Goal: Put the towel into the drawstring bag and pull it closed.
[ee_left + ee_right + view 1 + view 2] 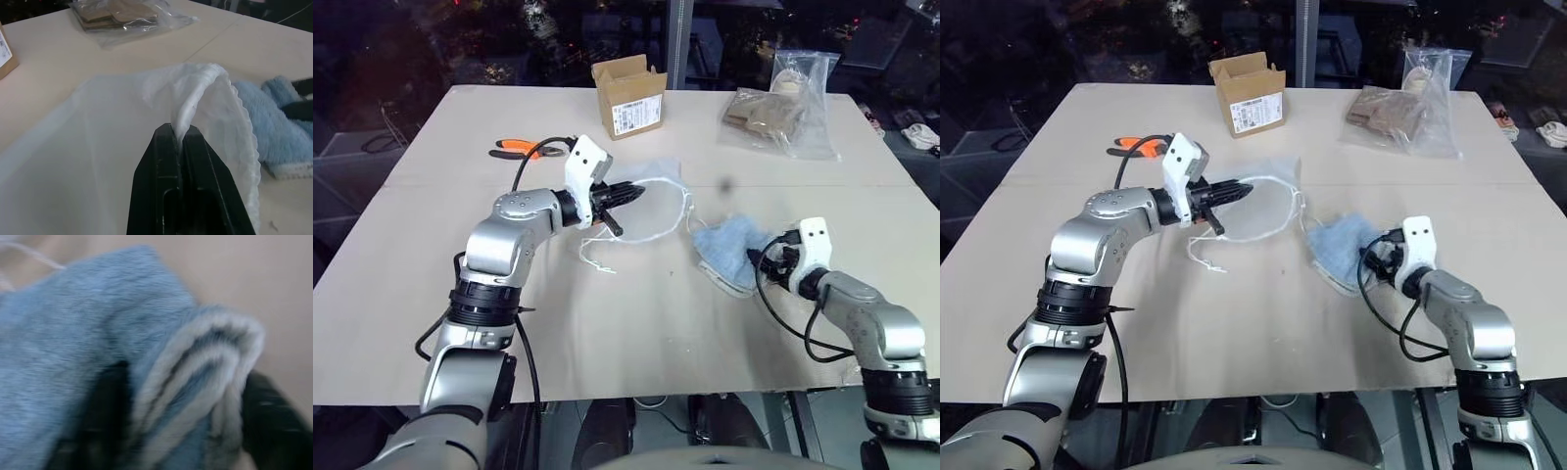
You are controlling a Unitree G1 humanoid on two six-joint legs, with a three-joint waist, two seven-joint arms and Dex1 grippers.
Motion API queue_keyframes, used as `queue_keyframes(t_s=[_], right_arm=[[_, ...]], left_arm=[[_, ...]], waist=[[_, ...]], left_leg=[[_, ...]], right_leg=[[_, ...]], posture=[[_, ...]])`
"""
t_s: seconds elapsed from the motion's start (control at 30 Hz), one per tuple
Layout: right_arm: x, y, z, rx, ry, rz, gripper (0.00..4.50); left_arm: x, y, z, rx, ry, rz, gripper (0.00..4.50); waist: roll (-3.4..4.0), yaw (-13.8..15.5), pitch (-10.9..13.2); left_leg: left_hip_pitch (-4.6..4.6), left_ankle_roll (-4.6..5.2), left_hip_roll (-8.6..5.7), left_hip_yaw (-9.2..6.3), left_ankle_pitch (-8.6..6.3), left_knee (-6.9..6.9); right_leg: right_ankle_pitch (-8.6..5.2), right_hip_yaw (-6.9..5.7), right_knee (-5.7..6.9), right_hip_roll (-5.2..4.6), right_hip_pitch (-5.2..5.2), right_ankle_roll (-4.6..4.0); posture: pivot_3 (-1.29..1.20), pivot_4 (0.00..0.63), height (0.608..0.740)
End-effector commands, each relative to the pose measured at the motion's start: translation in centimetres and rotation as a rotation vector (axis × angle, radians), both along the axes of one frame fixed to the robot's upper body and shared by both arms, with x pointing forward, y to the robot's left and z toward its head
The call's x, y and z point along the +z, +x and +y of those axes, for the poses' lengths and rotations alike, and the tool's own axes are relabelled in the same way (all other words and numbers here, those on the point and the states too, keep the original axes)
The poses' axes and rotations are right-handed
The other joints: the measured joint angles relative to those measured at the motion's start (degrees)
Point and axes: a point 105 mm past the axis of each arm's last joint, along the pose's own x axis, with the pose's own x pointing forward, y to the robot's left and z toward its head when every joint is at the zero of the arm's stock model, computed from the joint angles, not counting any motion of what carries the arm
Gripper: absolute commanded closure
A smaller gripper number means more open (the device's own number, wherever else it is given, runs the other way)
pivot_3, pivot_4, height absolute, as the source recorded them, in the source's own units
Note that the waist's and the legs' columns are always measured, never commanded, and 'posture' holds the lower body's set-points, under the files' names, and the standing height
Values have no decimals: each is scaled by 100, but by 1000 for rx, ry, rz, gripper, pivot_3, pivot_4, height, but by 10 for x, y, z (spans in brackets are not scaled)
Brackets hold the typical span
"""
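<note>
The white semi-sheer drawstring bag (656, 211) lies at the table's middle, its mouth facing the towel. My left gripper (638, 192) is shut on the bag's upper mouth rim (195, 98) and holds it lifted, so the mouth gapes. Thin white cords (597, 257) trail from the bag toward me. The light-blue towel (726, 245) lies crumpled just right of the bag's mouth. My right gripper (766, 258) is at the towel's right side, its two fingers pressed on either side of a pale-edged fold (205, 382).
A small open cardboard box (628, 95) stands at the back centre. A clear plastic bag with brown contents (783, 113) lies at the back right. Orange-handled pliers (519, 149) lie left of the box. The table's right edge (915, 186) runs close to my right arm.
</note>
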Motion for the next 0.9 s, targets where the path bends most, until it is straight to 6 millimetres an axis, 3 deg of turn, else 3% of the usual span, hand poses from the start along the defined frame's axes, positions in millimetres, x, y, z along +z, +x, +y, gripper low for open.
queue_keyframes(t_s=[0.03,0.1,0.13,0.27,0.37,0.43,0.57,0.67,0.77,0.9], right_arm=[[-10,-9,32,156,15,7,3324],[8,-11,46,222,104,-87,4301],[21,-16,54,268,168,-137,4425],[68,-56,85,547,336,-271,4425],[82,-82,101,742,325,-290,4425],[84,-89,106,807,301,-280,4425],[79,-47,111,662,212,-294,4425],[64,-15,108,520,135,-260,4425],[57,0,107,449,138,-243,4425],[55,10,106,364,246,-209,4425]], left_arm=[[21,0,-11,-8,-13,-72,4500],[21,1,-13,-6,-18,-68,4500],[20,2,-15,-8,-19,-65,4500],[21,5,-22,-13,-25,-65,4500],[20,4,-31,-47,0,-98,4500],[18,2,-35,-70,22,-114,4500],[16,-14,-43,-161,33,-150,4500],[19,-28,-46,-232,-12,-135,4500],[12,-41,-43,-287,12,-110,4500],[-5,-42,-33,-266,82,-121,4500]], waist=[[0,-29,0],[0,-35,0],[1,-31,1],[35,36,23],[37,134,25],[36,145,25],[35,138,26],[36,130,26],[36,140,26],[39,139,28]], left_leg=[[0,0,1,-1,0,0],[-1,0,2,-1,0,-3],[-1,0,2,-1,0,-6],[-21,-1,2,-5,-1,-15],[-29,-2,-1,-3,-1,-12],[-30,-2,-7,1,-1,-12],[-27,-1,-7,1,-1,-10],[-22,-1,-6,5,-1,-6],[-23,-2,-6,5,0,-7],[-29,-2,-5,3,-1,-13]], right_leg=[[0,0,0,2,0,0],[1,2,0,6,-4,1],[1,2,1,7,-5,1],[0,1,6,10,-25,1],[0,2,-9,8,-26,3],[0,3,-15,0,-25,3],[0,2,-12,-1,-23,0],[0,5,-4,0,-24,-1],[0,4,-1,0,-25,-1],[0,2,-7,-1,-27,1]], posture=[[0,150,740],[0,150,740],[0,150,740],[0,150,740],[0,150,740],[0,150,740],[0,150,740],[0,150,740],[0,150,740],[0,150,740]])
